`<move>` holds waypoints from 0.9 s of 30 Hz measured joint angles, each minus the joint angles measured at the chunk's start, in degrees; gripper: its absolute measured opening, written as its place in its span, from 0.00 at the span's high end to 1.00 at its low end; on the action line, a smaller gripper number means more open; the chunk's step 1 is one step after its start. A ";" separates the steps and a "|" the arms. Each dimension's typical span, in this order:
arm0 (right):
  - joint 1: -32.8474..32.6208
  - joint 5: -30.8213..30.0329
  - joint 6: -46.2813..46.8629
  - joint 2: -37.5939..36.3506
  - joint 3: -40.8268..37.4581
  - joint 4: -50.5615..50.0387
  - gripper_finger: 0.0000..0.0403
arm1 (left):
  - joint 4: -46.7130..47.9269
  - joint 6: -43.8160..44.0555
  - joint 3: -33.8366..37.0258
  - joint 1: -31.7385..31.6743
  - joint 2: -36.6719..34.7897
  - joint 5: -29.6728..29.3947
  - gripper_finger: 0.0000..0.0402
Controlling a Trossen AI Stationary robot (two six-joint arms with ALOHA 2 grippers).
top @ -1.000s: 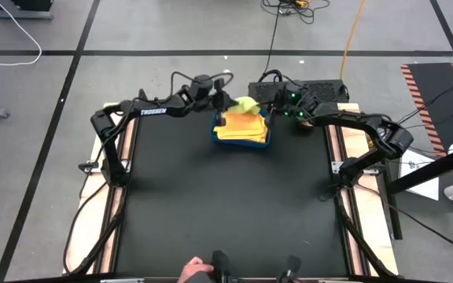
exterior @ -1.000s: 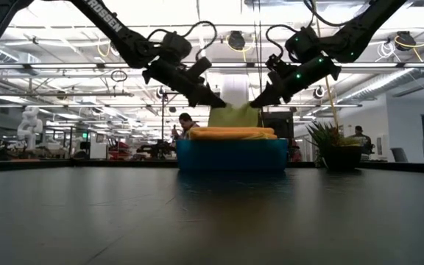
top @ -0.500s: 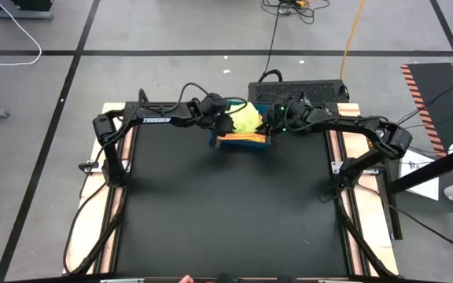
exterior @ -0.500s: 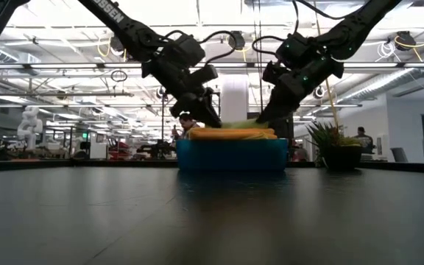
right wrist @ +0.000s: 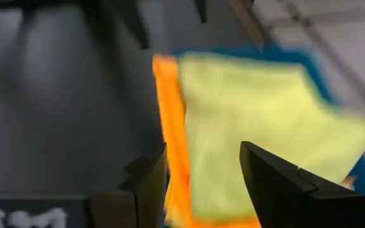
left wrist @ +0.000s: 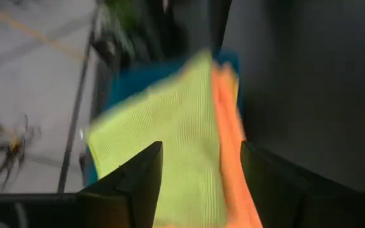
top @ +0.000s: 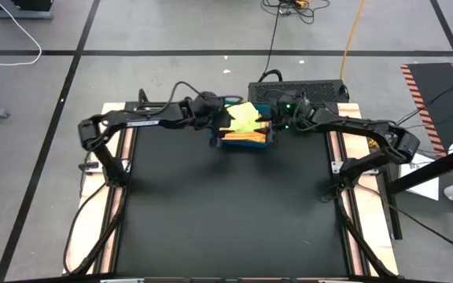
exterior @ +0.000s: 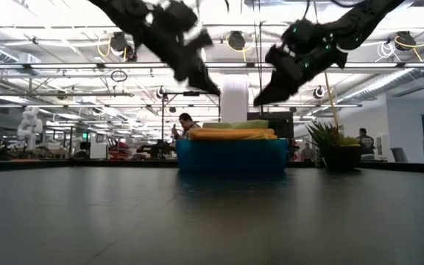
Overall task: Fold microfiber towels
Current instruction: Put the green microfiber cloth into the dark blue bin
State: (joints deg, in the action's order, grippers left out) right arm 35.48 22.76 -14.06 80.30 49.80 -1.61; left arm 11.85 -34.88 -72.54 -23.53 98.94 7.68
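Lime-green microfiber towel (top: 244, 118) lies on top of the stack in the blue tray (top: 245, 143) at the far edge of the table (top: 226, 212), with orange towels (top: 246, 134) beneath it. In both wrist views the green cloth rests flat over the orange layer and nothing sits between my fingers.

My left gripper (top: 223, 120) hangs over the tray's left side and my right gripper (top: 270, 124) over its right side. In the low view, the left gripper (exterior: 206, 82) and the right gripper (exterior: 262, 94) are clear above the stack, not touching it. Both sets of jaws stand apart and hold nothing.

Step in hand, as I judge it: release of a folded towel onto the stack; placement looks complete.

Next move, as I judge it: lift both arms clear of the tray without snagging the top cloth. Whether another unfolded towel remains I cannot tell; none shows on the table.
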 joint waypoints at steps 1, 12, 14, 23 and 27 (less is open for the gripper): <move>-0.02 0.01 -0.20 -1.01 0.02 1.54 0.52 | -0.55 0.89 -0.01 0.20 -1.68 0.97 0.46; -1.01 -9.27 3.82 1.74 -3.49 17.67 0.58 | -16.06 16.79 0.61 -2.45 2.90 -0.32 0.56; -1.11 -9.24 3.88 3.80 -4.37 18.25 0.59 | -16.37 17.05 0.67 -2.45 6.71 -0.22 0.60; -1.49 -9.18 4.10 12.46 -6.25 18.13 0.59 | -16.76 14.54 0.67 -1.29 16.06 -2.51 0.69; -1.49 -9.20 4.09 14.88 -6.25 18.51 0.59 | -17.04 13.94 -0.04 -0.99 16.04 -3.92 0.69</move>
State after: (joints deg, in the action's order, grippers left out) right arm 34.00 13.56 -9.97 95.19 43.55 16.90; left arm -5.19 -20.94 -72.59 -24.52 114.98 3.76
